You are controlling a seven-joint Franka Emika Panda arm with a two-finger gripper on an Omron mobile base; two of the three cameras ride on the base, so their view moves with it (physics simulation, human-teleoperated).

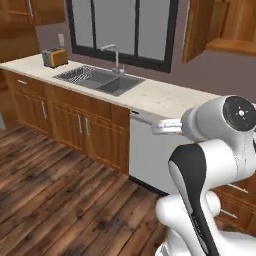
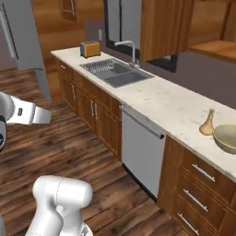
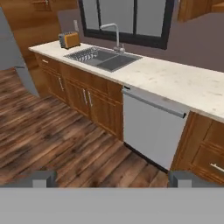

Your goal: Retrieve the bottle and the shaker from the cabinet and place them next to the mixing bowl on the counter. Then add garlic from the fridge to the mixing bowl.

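At upper left stands one orange toaster [image 2: 90,48], then one double sink [image 2: 115,72] with one faucet [image 2: 127,47]. At the right edge of the right base view, one tan bottle [image 2: 208,123] stands just beside one mixing bowl [image 2: 226,138]. The gripper [image 3: 112,178] is spread wide, holding nothing.

Speckled cream surface [image 2: 175,103], orange toaster [image 2: 90,48], grey sink [image 2: 117,73], pale olive mixing bowl [image 2: 227,138], tan bottle [image 2: 208,123], brown wood-grain cabinets [image 1: 75,122]
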